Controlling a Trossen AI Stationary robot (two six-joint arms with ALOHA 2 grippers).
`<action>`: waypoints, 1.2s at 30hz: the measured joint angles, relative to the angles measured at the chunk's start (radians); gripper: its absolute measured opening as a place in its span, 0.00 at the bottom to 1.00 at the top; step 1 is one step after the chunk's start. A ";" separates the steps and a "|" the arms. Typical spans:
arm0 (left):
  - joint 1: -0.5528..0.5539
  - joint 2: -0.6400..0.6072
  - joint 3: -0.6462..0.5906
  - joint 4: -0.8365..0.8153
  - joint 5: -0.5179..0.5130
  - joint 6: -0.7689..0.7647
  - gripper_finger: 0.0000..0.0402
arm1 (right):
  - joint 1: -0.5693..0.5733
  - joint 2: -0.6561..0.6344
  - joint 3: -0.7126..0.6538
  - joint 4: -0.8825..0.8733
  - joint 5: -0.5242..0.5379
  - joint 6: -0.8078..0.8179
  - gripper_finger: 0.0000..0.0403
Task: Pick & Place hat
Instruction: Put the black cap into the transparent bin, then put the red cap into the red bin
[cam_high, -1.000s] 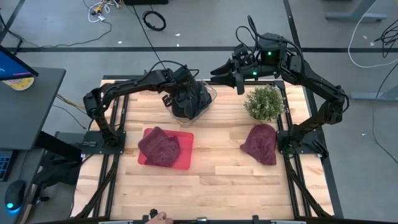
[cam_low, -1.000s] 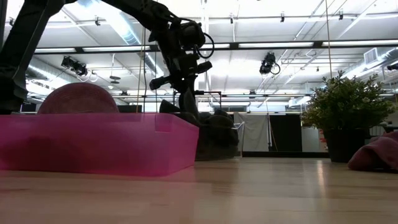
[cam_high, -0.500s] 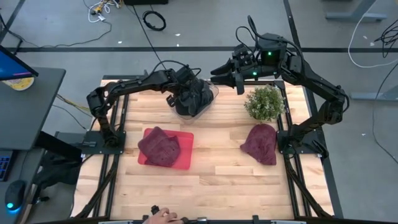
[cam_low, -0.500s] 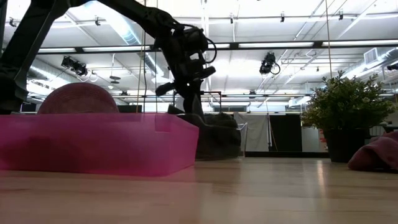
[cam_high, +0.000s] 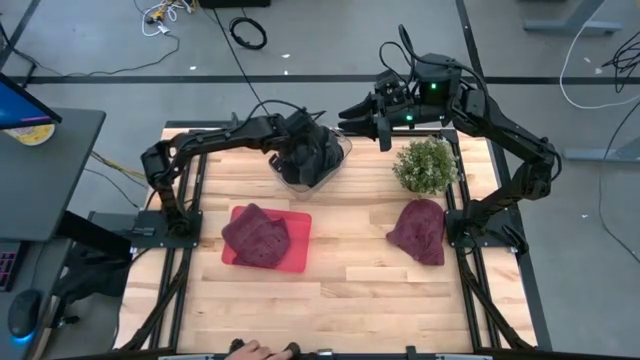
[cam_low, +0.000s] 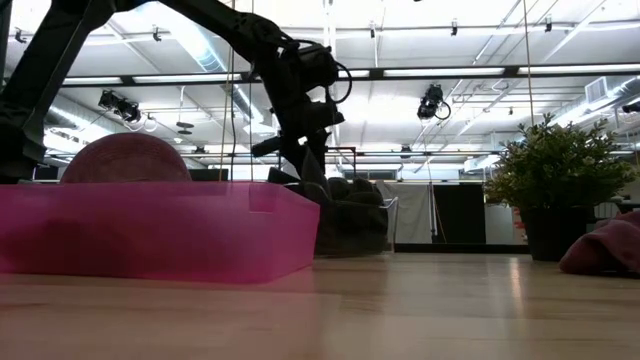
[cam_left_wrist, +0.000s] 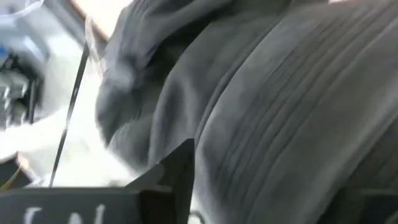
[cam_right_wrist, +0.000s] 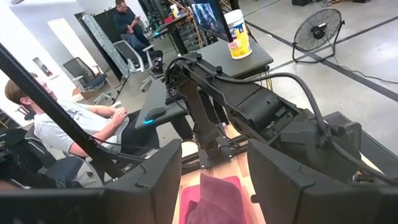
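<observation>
High view: the dark grey hat (cam_high: 316, 158) sits bunched in a clear container (cam_high: 338, 160) near the middle of the table's far edge, a shapeless heap with no clear long axis. The left gripper (cam_high: 297, 150) is down on it, its arm reaching from the table's left edge along the far side; whether the fingers clamp the cloth cannot be told here. The right gripper (cam_high: 362, 116) hangs raised beyond the far edge, its fingers apart and holding nothing. A maroon hat (cam_high: 257, 235) lies in the pink tray (cam_high: 298, 240) left of centre, another maroon hat (cam_high: 419, 229) toward the right edge, and a potted plant (cam_high: 426, 165) behind it. Low view: the left arm bends steeply down into the container, where the grey hat (cam_low: 350, 215) shows as a dark mound; the pink tray (cam_low: 160, 230) hides part of the container. Left wrist view: ribbed grey fabric (cam_left_wrist: 273, 118) fills the middle and right of the frame, close beyond the fingers, the left one plainly showing in front of it. Right wrist view: the two fingers (cam_right_wrist: 165, 180) stand well apart, with a seated person (cam_right_wrist: 68, 127) in the room beyond.
</observation>
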 joint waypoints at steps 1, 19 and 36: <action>-0.002 -0.005 0.000 0.002 -0.023 -0.010 0.35 | 0.000 0.000 0.000 0.000 0.000 0.000 0.46; -0.058 -0.233 0.003 -0.187 -0.162 -0.323 0.49 | -0.046 -0.026 0.000 -0.151 0.000 -0.017 0.46; -0.109 -0.506 0.005 -0.050 -0.044 -1.195 0.47 | 0.103 -0.111 -0.110 -0.943 0.288 0.153 0.46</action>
